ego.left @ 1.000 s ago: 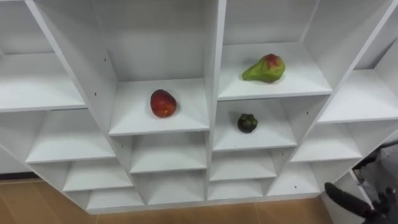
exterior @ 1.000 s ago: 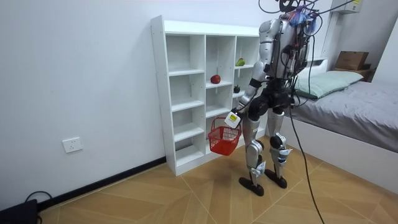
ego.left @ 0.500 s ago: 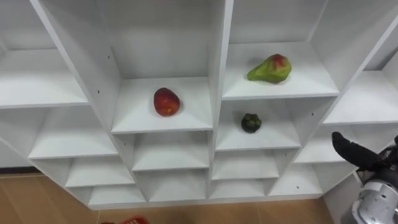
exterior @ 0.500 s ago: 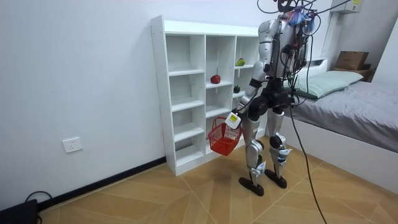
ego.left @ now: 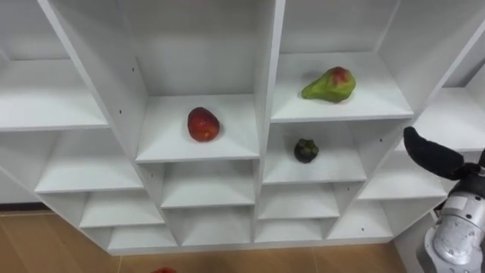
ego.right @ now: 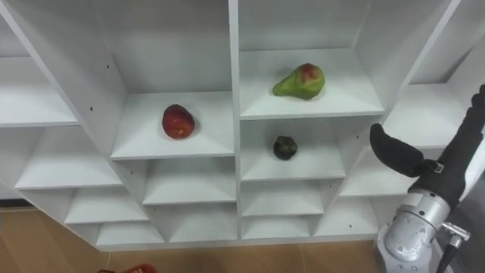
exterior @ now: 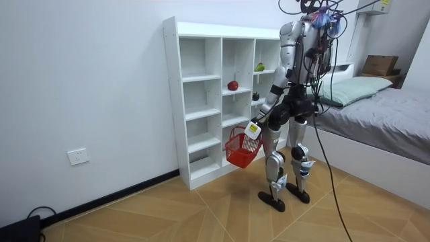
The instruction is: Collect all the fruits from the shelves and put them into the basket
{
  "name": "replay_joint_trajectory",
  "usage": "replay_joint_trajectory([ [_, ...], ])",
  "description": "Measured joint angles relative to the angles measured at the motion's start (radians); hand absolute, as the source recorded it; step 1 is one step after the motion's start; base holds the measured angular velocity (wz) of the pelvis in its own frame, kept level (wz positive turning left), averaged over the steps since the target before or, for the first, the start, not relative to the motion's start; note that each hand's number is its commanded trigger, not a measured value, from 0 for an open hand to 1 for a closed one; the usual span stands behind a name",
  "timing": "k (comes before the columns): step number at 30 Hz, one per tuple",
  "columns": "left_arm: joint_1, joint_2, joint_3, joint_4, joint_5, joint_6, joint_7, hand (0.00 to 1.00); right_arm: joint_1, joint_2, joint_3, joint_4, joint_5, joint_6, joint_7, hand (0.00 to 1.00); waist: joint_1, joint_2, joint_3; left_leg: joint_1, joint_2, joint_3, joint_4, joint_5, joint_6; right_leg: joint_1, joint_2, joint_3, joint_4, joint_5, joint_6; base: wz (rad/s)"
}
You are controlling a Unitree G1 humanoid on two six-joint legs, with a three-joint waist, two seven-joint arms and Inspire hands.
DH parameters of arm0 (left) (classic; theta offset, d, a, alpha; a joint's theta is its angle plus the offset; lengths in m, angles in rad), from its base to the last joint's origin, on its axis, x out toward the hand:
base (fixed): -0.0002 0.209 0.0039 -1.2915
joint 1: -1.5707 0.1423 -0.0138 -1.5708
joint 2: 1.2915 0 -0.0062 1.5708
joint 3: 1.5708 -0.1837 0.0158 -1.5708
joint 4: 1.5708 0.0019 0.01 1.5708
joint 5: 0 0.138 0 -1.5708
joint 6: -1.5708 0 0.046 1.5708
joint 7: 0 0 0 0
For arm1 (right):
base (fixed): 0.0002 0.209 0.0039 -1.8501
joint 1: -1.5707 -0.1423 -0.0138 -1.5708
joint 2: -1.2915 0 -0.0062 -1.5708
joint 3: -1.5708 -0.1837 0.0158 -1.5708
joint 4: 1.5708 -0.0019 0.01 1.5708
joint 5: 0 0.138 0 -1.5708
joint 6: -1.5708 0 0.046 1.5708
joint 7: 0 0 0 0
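A white closet [ego.left: 261, 76] of open shelves faces me. A red apple [ego.left: 202, 123] lies on a middle shelf. One compartment to the right, slightly higher, rests a green pear [ego.left: 328, 84] with a red blush, and a small dark fruit [ego.left: 305, 150] sits on the shelf under it. My right hand [ego.left: 430, 153] hovers at the right, in front of the rightmost column, fingers straight, empty and apart from the fruit. In the room view my left hand [exterior: 252, 128] hangs low, curled on the handle of a red basket [exterior: 240, 149].
I stand upright close in front of the closet on a wooden floor [exterior: 201, 208]. A bed [exterior: 390, 107] lies behind me at the room view's right. The other shelf compartments [ego.left: 68, 106] hold nothing. A sliver of the basket [ego.right: 129, 268] shows at the bottom edge.
My right hand has risen from the lower right corner to the height of the dark fruit's shelf. The fruit has not moved, and the basket still hangs from my left hand.
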Motion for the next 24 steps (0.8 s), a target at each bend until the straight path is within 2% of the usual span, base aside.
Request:
replay_joint_trajectory([
  [6,-0.001,0.004,-0.002,-0.001,-0.002,0.000,-0.016,1.00,0.000,-0.014,0.027,-0.142,-0.045,0.000,0.029,0.00,0.018,-0.009,0.0012,0.001,0.000,0.000,0.000,0.000,0.000,0.001,0.001,0.000,0.000,0.000,0.000,0.00],
  [8,-0.008,0.008,-0.003,0.009,-0.001,0.000,-0.016,1.00,-0.001,-0.020,0.054,-0.179,-0.126,0.000,0.034,0.00,0.021,-0.011,0.0023,-0.001,0.001,0.000,0.000,0.000,0.000,0.000,0.001,0.000,0.000,0.000,0.000,0.00],
  [13,-0.017,0.014,-0.020,0.030,-0.001,0.000,-0.014,1.00,-0.002,-0.022,0.100,-0.204,-0.216,0.000,0.040,0.00,0.025,-0.012,0.0025,-0.003,0.001,-0.001,0.000,0.000,0.000,-0.004,0.000,-0.008,0.000,0.000,0.000,0.00],
  [15,-0.025,0.017,-0.022,0.039,-0.001,0.000,-0.014,1.00,-0.004,-0.035,0.116,-0.205,-0.248,0.000,0.054,0.00,0.026,-0.012,0.0025,-0.004,0.002,-0.001,0.000,0.000,-0.001,-0.005,0.000,-0.014,0.000,0.001,-0.001,0.00],
  [17,-0.038,0.017,-0.022,0.057,-0.001,0.000,-0.014,1.00,-0.006,-0.042,0.129,-0.212,-0.290,0.000,0.081,0.00,0.040,-0.013,0.0030,-0.003,0.002,0.000,0.000,0.000,-0.001,-0.005,0.000,-0.016,0.000,0.001,-0.001,0.00],
  [24,-0.057,0.016,-0.021,0.071,-0.001,-0.001,-0.015,1.00,-0.025,-0.042,0.176,-0.245,-0.305,0.000,0.145,0.00,0.061,-0.019,0.0053,0.001,0.002,-0.003,-0.002,0.000,-0.001,0.002,-0.001,-0.040,0.000,0.001,-0.001,0.01],
])
